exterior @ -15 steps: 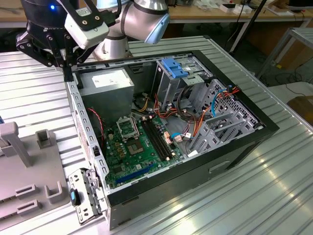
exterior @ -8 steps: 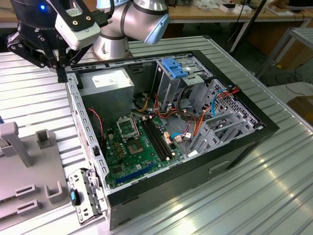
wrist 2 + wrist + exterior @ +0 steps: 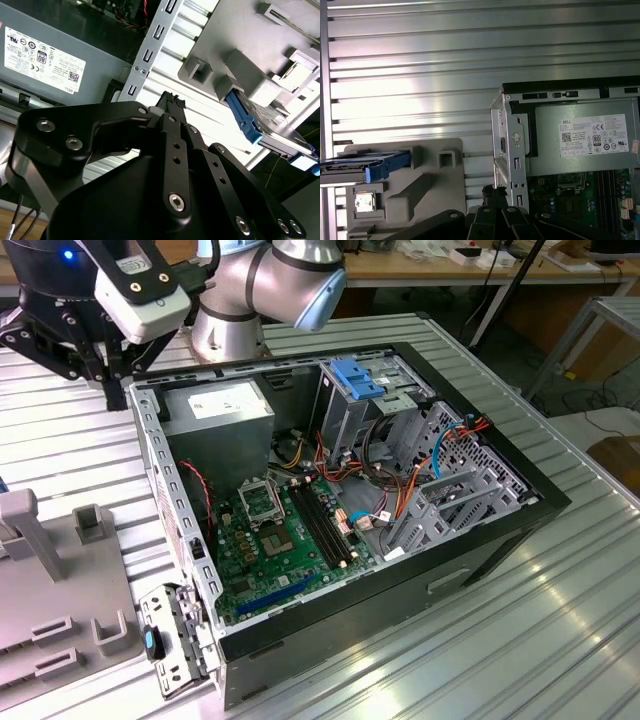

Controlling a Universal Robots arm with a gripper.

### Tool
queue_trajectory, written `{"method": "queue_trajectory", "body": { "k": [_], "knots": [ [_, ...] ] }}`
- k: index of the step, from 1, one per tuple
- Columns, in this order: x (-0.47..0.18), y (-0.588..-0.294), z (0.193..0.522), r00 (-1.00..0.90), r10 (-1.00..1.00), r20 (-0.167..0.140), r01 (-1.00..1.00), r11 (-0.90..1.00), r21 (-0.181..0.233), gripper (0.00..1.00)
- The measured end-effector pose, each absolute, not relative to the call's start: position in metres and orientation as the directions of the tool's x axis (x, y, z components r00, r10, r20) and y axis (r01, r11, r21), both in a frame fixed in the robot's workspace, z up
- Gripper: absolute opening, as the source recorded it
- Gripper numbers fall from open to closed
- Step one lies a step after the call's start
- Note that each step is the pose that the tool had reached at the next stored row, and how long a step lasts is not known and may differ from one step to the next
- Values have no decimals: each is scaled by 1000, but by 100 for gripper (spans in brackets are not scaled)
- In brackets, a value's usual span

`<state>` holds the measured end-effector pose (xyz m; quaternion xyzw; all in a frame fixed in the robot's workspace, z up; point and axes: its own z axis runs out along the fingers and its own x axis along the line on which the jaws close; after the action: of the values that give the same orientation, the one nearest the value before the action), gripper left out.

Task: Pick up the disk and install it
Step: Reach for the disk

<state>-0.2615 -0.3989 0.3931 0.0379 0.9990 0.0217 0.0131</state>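
Exterior view high over PC case [image 3: 330, 625], both wrist views closer, share PSU [image 3: 580, 160]

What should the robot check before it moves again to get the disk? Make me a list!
1. The gripper holds nothing: ok.
2. The disk sits in the grey holder: ok.
3. The gripper is above the disk: not ok; it hangs by the corner of the computer case, apart from the disk.
4. Jaws open for grabbing: not ok; they look shut.
5. Room in the drive cage: cannot tell.
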Motion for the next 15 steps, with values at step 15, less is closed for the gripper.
{"method": "queue_trajectory", "body": {
  "k": [15],
  "knots": [
    [-287, -399, 393, -997, 76, -24, 75, 996, 44, 11]
  ]
}}
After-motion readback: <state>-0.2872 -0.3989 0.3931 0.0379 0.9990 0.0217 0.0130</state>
